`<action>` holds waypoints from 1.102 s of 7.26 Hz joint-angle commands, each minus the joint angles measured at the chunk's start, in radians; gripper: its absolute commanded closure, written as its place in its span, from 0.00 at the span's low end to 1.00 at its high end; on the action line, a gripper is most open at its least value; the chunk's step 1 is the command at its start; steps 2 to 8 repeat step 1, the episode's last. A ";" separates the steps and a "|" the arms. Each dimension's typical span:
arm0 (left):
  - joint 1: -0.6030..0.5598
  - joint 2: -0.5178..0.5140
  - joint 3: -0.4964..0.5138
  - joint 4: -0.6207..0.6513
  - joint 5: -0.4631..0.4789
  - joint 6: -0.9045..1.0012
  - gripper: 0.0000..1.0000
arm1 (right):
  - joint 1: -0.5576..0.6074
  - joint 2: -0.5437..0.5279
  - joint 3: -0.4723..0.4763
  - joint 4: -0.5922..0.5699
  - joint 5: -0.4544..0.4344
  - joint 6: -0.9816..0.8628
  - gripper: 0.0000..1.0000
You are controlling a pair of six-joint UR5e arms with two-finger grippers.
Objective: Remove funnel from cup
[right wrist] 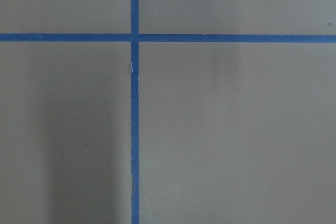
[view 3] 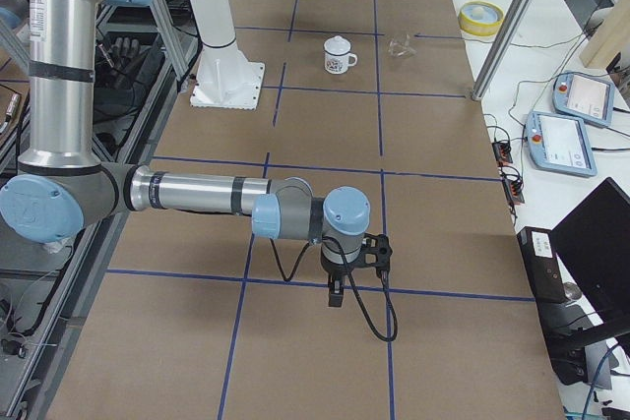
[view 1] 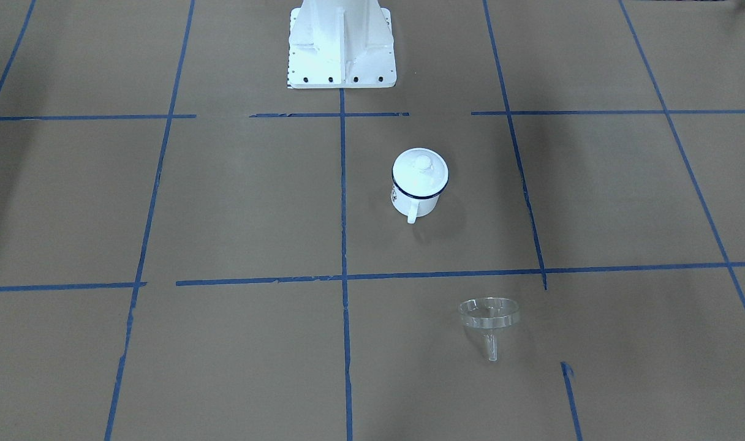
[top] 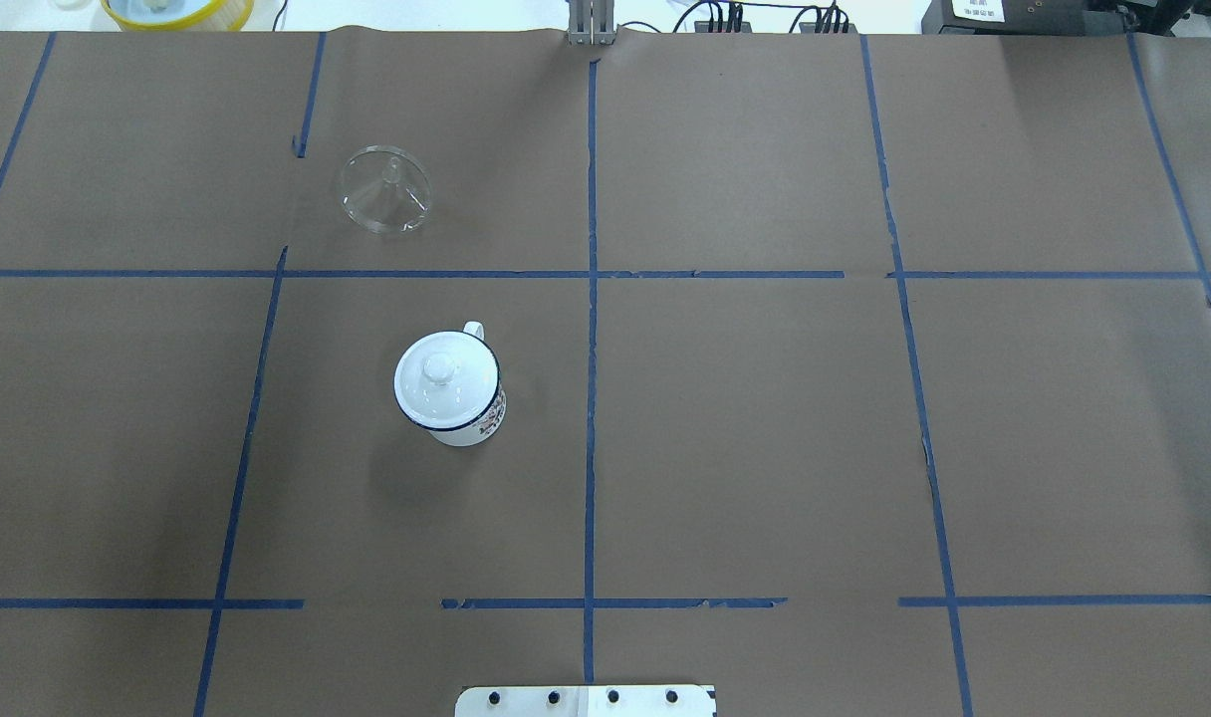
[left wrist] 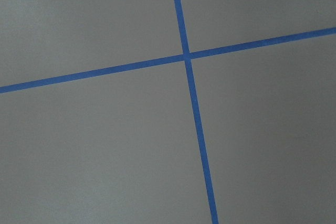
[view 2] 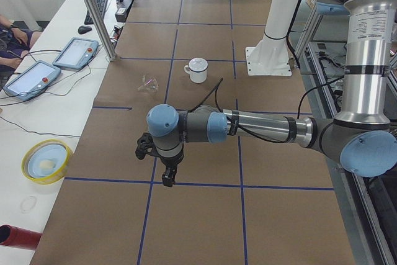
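The funnel (view 1: 489, 313), well apart from the cup (view 1: 416, 196), looks light, stiff, slippery; I'd pinch its rim, but cannot tell if left pincer (view 2: 167, 177) or right pincer (view 3: 336, 295) is apart

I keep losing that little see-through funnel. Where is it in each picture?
Front-facing: transparent funnel lower centre-right, below the white lidded mug.
Overhead: funnel upper left, above the mug.
Exterior left: funnel just left of mug.
Exterior right: funnel just right of mug.
Both wrist views: not in them.
Shared landmark: the mug.
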 commanded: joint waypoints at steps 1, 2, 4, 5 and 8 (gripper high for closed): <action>-0.001 0.001 -0.010 0.001 0.003 0.000 0.00 | 0.000 0.000 0.000 0.000 0.000 0.000 0.00; -0.001 0.001 -0.010 0.001 0.003 0.000 0.00 | 0.000 0.000 0.000 0.000 0.000 0.000 0.00; -0.001 0.001 -0.010 0.001 0.003 0.000 0.00 | 0.000 0.000 0.000 0.000 0.000 0.000 0.00; -0.001 0.001 -0.010 0.001 0.003 0.000 0.00 | 0.000 0.000 0.000 0.000 0.000 0.000 0.00; -0.001 0.001 -0.010 0.001 0.003 0.000 0.00 | 0.000 0.000 0.000 0.000 0.000 0.000 0.00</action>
